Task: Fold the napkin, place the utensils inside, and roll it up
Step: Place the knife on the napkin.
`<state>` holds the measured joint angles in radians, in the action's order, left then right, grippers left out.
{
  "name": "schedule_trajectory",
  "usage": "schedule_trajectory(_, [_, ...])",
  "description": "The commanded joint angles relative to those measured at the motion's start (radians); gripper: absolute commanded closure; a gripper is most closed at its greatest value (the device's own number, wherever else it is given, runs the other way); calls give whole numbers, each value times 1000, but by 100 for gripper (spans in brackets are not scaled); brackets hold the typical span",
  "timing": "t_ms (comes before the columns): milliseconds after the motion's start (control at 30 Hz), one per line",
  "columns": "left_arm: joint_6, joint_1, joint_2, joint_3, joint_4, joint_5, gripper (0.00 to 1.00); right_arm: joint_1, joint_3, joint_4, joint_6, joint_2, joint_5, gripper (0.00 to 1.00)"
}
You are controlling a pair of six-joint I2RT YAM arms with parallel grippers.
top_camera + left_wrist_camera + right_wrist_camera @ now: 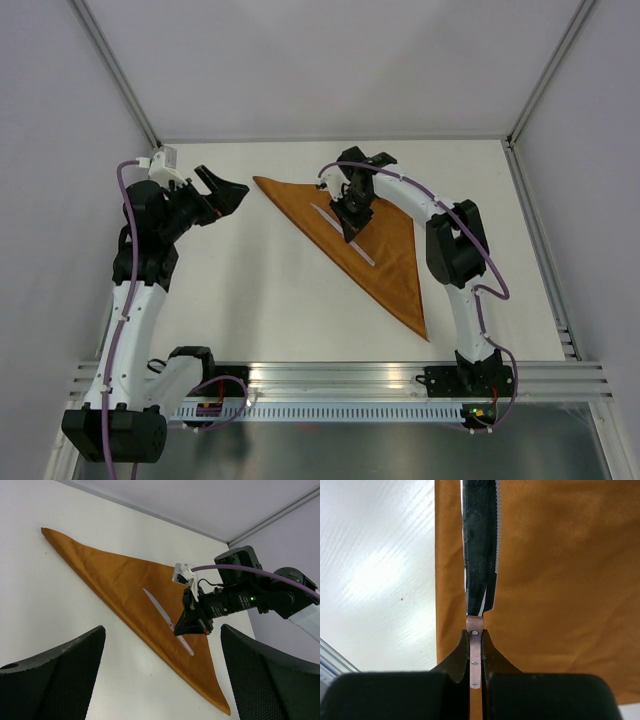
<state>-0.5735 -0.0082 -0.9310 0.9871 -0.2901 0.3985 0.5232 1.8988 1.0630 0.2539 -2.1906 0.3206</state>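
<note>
Left end effector (222,190) wide open, empty, above bench (250,300) just left of napkin's corner; napkin (385,260) flat as triangle mid-bench; knife (156,603) over it, along long edge; right end effector (475,642) pinched tight on knife's pinkish handle

I work in a robotics lab cell, not a home. My white table (250,300) is boxed in by plain pale panels (330,60) on bare metal posts (115,70). A slotted aluminium rail (340,378) runs along its near edge, and purple cable (240,568) trails over the machinery.
</note>
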Motion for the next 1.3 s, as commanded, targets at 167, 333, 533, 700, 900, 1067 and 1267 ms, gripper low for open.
schedule_trajectory(167, [-22,-4,23,58,-58,-12,0,31,140,60,-159,-95,37,100])
schedule_trajectory(333, [-25,-4,20,59,-60,-10,0,52,163,57,-182,-123,40,100])
schedule_trajectory(533, [-23,-6,17,59,-63,-10,0,64,215,63,-202,-173,31,100])
schedule_trajectory(700, [-17,-6,17,58,-66,-12,0,66,218,52,-209,-198,18,100])
schedule_trajectory(900, [-16,-6,14,55,-66,-10,0,66,215,45,-217,-215,9,99])
schedule_trajectory(1067, [-12,-6,12,53,-67,-10,0,69,217,40,-214,-225,-3,100])
schedule_trajectory(1267, [-8,-6,14,48,-66,-12,0,70,220,35,-216,-238,-17,100])
